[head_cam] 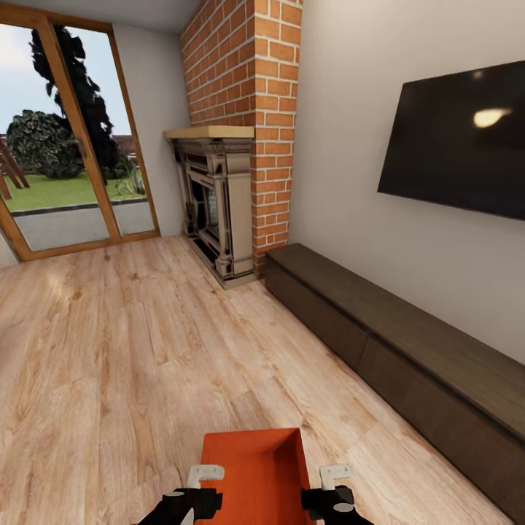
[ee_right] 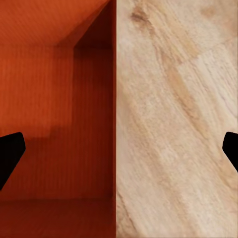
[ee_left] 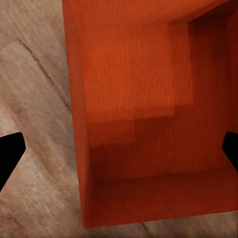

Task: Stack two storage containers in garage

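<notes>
I have one orange-red storage container [head_cam: 257, 474] sitting on the light wood plank floor [head_cam: 109, 364] directly between my two grippers. The left gripper [head_cam: 191, 503] hangs over the container's left wall and the right gripper [head_cam: 328, 499] over its right wall. In both wrist views the fingers are spread wide, each pair straddling a thin wall: one fingertip [ee_left: 10, 153] of the left pair sits outside over the planks, its partner over the bin's inside; the right pair likewise spans wall and floor [ee_right: 173, 124]. Neither pair touches the container [ee_left: 148, 114] as far as I can see, so both are released and holding nothing.

Ahead of the grippers and to their left the planks run open up to the wood-framed glass doors [head_cam: 65, 138]. To the right of the right gripper stands the long low dark cabinet [head_cam: 408, 350], with the black TV [head_cam: 459, 138] above it; the brick fireplace [head_cam: 226, 197] stands further ahead. I can read no writing anywhere.
</notes>
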